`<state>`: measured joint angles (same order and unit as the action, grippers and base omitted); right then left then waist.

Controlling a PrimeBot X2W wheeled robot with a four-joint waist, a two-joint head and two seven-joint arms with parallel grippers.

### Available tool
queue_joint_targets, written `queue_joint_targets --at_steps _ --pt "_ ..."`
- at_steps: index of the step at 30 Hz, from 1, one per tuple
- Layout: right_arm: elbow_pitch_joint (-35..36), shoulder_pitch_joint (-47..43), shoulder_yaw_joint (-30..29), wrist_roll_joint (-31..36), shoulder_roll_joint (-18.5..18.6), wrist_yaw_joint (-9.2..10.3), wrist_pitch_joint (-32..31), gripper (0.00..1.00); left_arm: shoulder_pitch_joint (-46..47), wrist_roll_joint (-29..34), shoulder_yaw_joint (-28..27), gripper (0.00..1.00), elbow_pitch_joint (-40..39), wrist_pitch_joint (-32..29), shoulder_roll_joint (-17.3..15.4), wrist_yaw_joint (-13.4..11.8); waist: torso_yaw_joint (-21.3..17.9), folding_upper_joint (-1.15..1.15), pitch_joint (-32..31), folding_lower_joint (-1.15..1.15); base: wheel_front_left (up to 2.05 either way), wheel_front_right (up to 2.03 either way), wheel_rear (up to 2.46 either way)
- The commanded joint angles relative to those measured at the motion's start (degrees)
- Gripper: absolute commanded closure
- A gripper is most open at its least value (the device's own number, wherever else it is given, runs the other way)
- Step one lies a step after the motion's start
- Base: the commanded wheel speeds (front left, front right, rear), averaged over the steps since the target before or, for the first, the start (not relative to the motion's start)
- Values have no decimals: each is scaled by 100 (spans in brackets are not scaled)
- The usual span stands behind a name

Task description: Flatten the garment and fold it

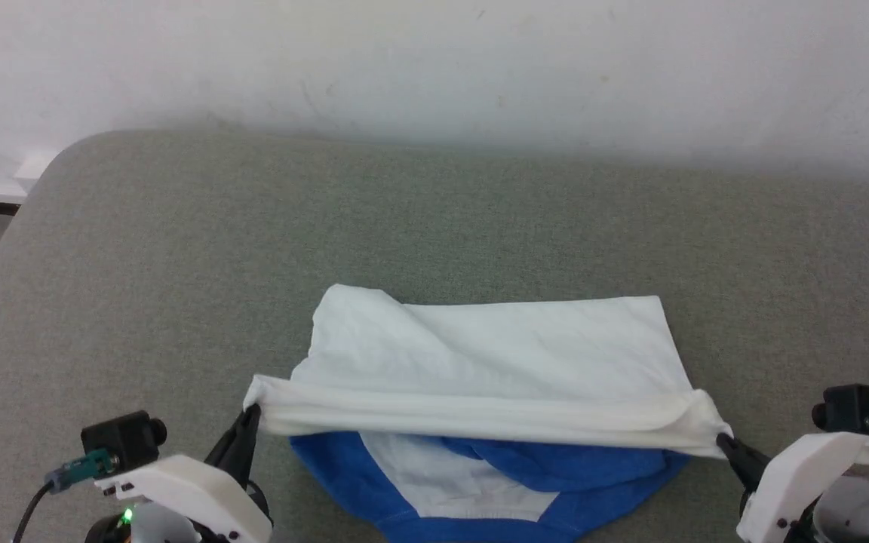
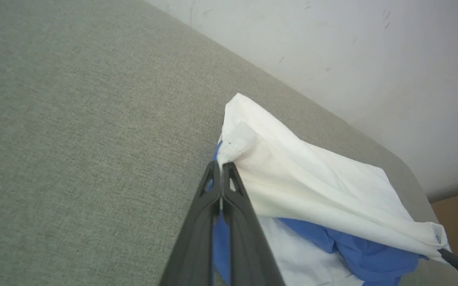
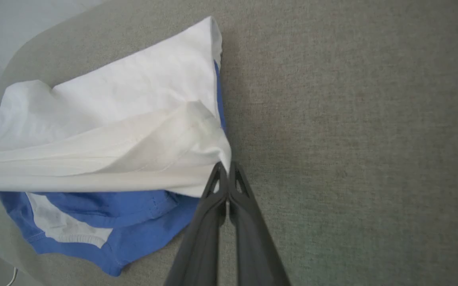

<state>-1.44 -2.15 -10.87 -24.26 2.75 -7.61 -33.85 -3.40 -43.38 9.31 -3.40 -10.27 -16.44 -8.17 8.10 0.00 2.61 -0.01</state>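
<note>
The garment point(image 1: 495, 354), white with blue sleeves and trim, lies partly folded on the grey-green surface point(image 1: 434, 219). Its near white edge is lifted and stretched taut between both grippers, above the blue sleeves point(image 1: 555, 467) bunched at the front. My left gripper point(image 1: 252, 413) is shut on the left corner of that edge, seen close in the left wrist view as the garment point(image 2: 312, 174) pinched at the left gripper point(image 2: 222, 169). My right gripper point(image 1: 723, 441) is shut on the right corner; in the right wrist view the garment point(image 3: 133, 119) meets the right gripper point(image 3: 226, 165).
The padded surface runs back to a white wall point(image 1: 434, 68). Its rounded left corner point(image 1: 65, 162) drops to the floor. Bare fabric lies on either side of the garment and behind it.
</note>
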Motion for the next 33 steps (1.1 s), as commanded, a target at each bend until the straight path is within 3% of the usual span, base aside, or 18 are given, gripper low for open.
queue_joint_targets --at_steps 1,7,14,15,16,17,22,27,31,33 --pt "-53 -113 -15 13 15 12 -49 100 -134 4 -31 100 1 -51 -43 -90 -1 0 -1 1 0 0 0" --pt "-188 -328 -24 128 14 12 -233 100 -344 79 118 100 237 -493 -171 -341 33 0 -36 1 0 0 0" --pt "-242 -457 106 196 13 12 -348 100 -288 27 294 100 647 -736 -108 -354 2 0 -56 1 0 0 0" --pt "-249 -465 136 226 13 12 -382 94 -268 16 306 73 716 -755 -94 -359 -9 0 -61 1 0 0 0" --pt "-238 -473 171 244 13 12 -415 55 -255 0 313 23 790 -791 -85 -373 -21 0 -70 1 0 0 0" --pt "-221 -478 186 232 13 12 -435 0 -242 -12 323 0 849 -830 -84 -383 -33 0 -80 1 0 0 0" --pt "120 -578 196 130 13 12 -655 0 -277 -73 251 0 951 -1011 -173 -516 -52 0 -186 1 0 0 0" --pt "818 -481 -171 -93 13 12 -831 0 -300 -37 -65 0 612 -927 -404 -735 -54 0 -294 1 0 0 0" --pt "1053 -66 -360 173 22 12 -1097 0 -97 111 -408 0 201 -494 -501 -910 -28 0 -290 1 0 0 0" --pt "943 204 -358 182 25 12 -1294 0 95 320 -492 0 25 -40 -534 -860 -11 0 -245 1 0 0 0"
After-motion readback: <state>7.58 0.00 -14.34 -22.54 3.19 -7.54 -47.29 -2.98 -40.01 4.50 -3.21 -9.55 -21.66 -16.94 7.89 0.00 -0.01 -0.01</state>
